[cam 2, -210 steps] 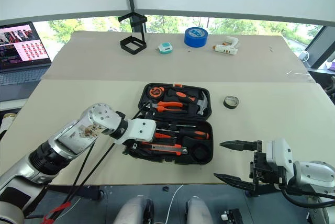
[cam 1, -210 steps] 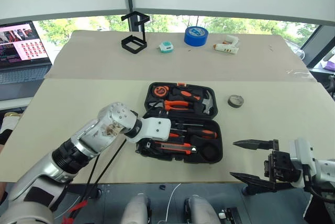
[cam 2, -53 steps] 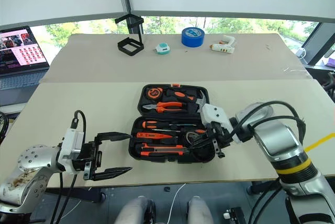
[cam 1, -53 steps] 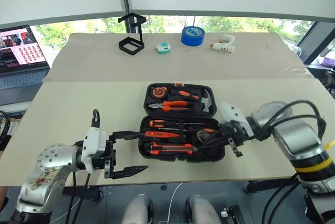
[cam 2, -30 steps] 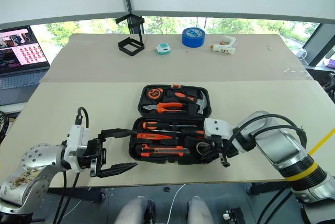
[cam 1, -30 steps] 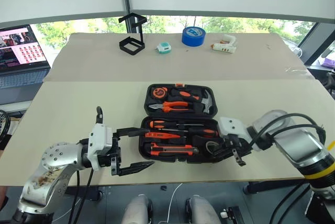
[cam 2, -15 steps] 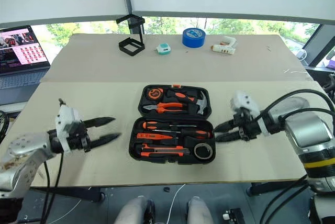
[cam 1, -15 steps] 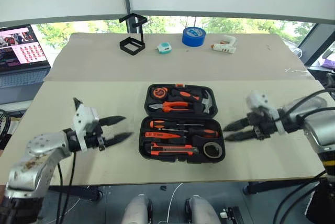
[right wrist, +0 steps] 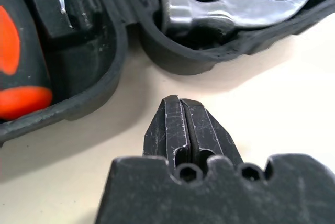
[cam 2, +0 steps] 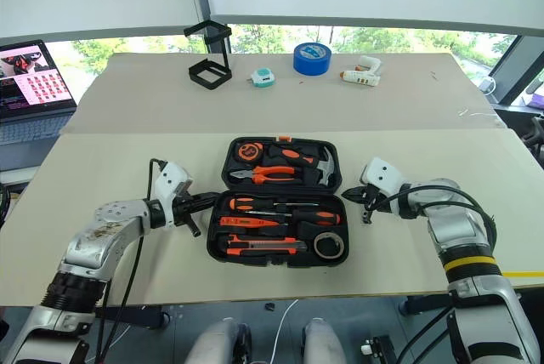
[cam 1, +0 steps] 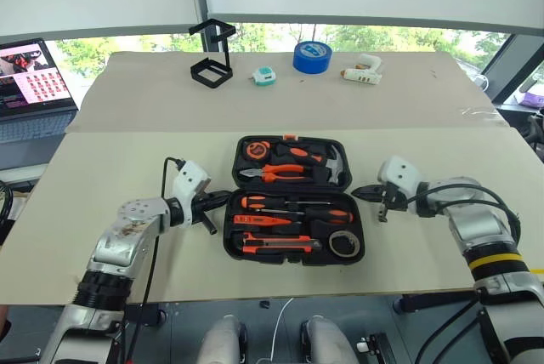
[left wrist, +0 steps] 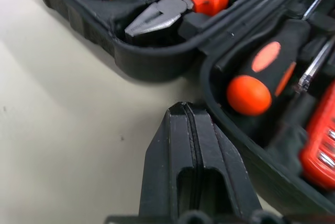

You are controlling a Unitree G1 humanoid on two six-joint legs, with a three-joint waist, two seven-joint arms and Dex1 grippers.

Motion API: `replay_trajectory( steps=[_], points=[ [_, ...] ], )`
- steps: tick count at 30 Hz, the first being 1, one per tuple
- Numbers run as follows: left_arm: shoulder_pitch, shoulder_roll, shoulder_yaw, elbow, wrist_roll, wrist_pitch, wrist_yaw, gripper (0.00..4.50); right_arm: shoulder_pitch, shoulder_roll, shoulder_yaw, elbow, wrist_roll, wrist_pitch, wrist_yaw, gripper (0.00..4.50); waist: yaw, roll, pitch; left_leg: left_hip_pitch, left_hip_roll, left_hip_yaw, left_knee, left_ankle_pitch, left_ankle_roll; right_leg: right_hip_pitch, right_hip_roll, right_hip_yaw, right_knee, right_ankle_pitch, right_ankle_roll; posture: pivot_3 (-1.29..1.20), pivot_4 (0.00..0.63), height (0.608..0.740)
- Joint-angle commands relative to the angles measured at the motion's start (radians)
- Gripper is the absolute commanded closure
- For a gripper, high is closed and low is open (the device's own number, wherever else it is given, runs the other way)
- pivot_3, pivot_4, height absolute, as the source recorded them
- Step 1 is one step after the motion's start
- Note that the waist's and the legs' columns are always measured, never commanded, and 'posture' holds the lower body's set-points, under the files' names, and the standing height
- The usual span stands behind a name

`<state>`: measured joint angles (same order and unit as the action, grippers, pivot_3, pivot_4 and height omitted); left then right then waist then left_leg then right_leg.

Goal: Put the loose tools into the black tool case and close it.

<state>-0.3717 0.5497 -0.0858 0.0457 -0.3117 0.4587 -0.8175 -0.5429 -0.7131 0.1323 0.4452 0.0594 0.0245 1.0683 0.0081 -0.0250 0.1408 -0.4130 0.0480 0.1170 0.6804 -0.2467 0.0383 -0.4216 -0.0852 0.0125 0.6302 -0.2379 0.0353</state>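
Fingers of the left gripper (cam 1: 223,199) pressed together, empty, tip close beside the left wall of the black tool case (cam 1: 293,245) at its hinge line; the right gripper (cam 1: 360,190) likewise shut and empty, near the case's right wall. Case lies open near the table's (cam 1: 127,160) front edge, screwdrivers (cam 1: 293,204), utility knife (cam 1: 274,243) and tape roll (cam 1: 342,245) seated in its near half.

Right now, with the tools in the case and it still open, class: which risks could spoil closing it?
Both end effectors, left and right, are shut at the hinge notches of the black tool case; pushing there may slide it rather than fold it. The small tape roll may sit proud and block the lid.
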Motion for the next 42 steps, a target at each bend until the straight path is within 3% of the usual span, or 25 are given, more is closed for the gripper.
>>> replay_trajectory(
  steps=[1, 10, 12, 16, 20, 22, 25, 31, 35, 42],
  points=[
    [-0.029, -0.043, -0.047, -0.017, 0.012, -0.03, -0.024, 4.46, -0.025, 0.003, -0.017, 0.003, 0.001, -0.03, 0.002, 4.5, 0.005, 0.0, 0.0, 0.0, 0.0, 0.0, 0.0, 0.0, 0.0, 0.0, 0.0, 0.0, 0.0, 0.0, 0.0, 0.0, 0.15, 0.74],
    [-0.007, -0.057, -0.01, -0.043, 0.013, -0.009, 0.001, 4.46, -0.031, 0.002, -0.028, 0.007, 0.019, 0.07, 0.017, 4.5, 0.004, 0.0, 0.0, -0.001, -0.001, -0.001, 0.001, 0.0, 0.001, 0.0, -0.001, -0.001, 0.001, 0.0, 0.001, 0.0, 0.15, 0.74],
    [-0.003, -0.048, 0.033, -0.063, -0.006, 0.014, 0.019, 4.5, -0.053, -0.003, -0.06, -0.012, 0.055, 0.168, 0.01, 3.93, 0.003, 0.0, 0.0, -0.001, 0.0, -0.002, 0.001, 0.0, 0.001, 0.0, -0.001, -0.001, 0.001, 0.0, 0.0, 0.0, 0.15, 0.74],
    [0.01, 0.037, 0.105, -0.125, -0.067, 0.156, -0.002, 3.48, -0.057, -0.062, -0.079, -0.084, 0.093, 0.298, 0.064, 2.78, 0.002, 0.0, 0.0, -0.001, 0.0, -0.004, 0.001, 0.0, 0.001, -0.001, -0.001, -0.001, 0.001, 0.0, 0.0, 0.0, 0.15, 0.74],
    [-0.058, 0.148, 0.219, -0.151, -0.204, 0.485, 0.007, 2.06, -0.171, -0.112, -0.095, -0.143, 0.167, 0.698, 0.067, 1.39, -0.007, 0.0, 0.0, -0.001, 0.001, -0.007, 0.0, 0.0, 0.001, -0.002, -0.001, 0.0, 0.002, 0.0, 0.0, 0.0, 0.15, 0.74],
    [-0.113, 0.15, 0.226, -0.153, -0.228, 0.552, 0.029, 1.31, -0.236, -0.122, -0.047, -0.161, 0.147, 0.838, 0.049, 0.66, -0.011, 0.0, 0.001, -0.001, 0.001, -0.007, 0.001, 0.0, 0.001, -0.002, -0.001, 0.0, 0.002, 0.001, 0.0, 0.0, 0.15, 0.74],
    [-0.221, 0.11, 0.199, -0.114, -0.206, 0.672, 0.129, 0.4, -0.338, -0.093, 0.011, -0.166, 0.147, 1.024, 0.023, 0.0, -0.009, 0.0, 0.001, 0.0, 0.0, -0.008, 0.0, 0.0, 0.001, 0.0, -0.001, -0.001, 0.002, 0.001, 0.0, 0.0, 0.15, 0.74],
    [-0.36, -0.005, 0.146, -0.054, -0.191, 0.841, 0.25, 0.4, -0.471, -0.013, 0.109, -0.045, 0.09, 1.101, -0.058, 0.0, -0.008, 0.0, 0.001, -0.003, -0.001, -0.007, 0.001, 0.0, 0.001, -0.002, 0.0, -0.001, 0.002, 0.001, 0.001, 0.0, 0.15, 0.74],
    [-0.393, -0.019, 0.078, -0.026, -0.16, 0.856, 0.282, 0.4, -0.523, 0.032, 0.143, 0.051, 0.071, 1.093, -0.084, 0.0, -0.011, 0.0, 0.001, -0.004, -0.001, -0.006, 0.0, 0.001, -0.001, -0.003, 0.0, 0.0, 0.002, 0.001, 0.001, 0.0, 0.15, 0.74],
    [-0.393, -0.06, 0.073, 0.003, -0.132, 0.843, 0.331, 0.4, -0.529, 0.06, 0.175, 0.122, 0.034, 1.081, -0.111, 0.0, -0.017, 0.0, 0.001, -0.004, -0.001, -0.006, 0.0, 0.004, -0.006, -0.003, 0.0, 0.0, 0.002, 0.001, 0.001, 0.0, 0.15, 0.74]
  ],
)
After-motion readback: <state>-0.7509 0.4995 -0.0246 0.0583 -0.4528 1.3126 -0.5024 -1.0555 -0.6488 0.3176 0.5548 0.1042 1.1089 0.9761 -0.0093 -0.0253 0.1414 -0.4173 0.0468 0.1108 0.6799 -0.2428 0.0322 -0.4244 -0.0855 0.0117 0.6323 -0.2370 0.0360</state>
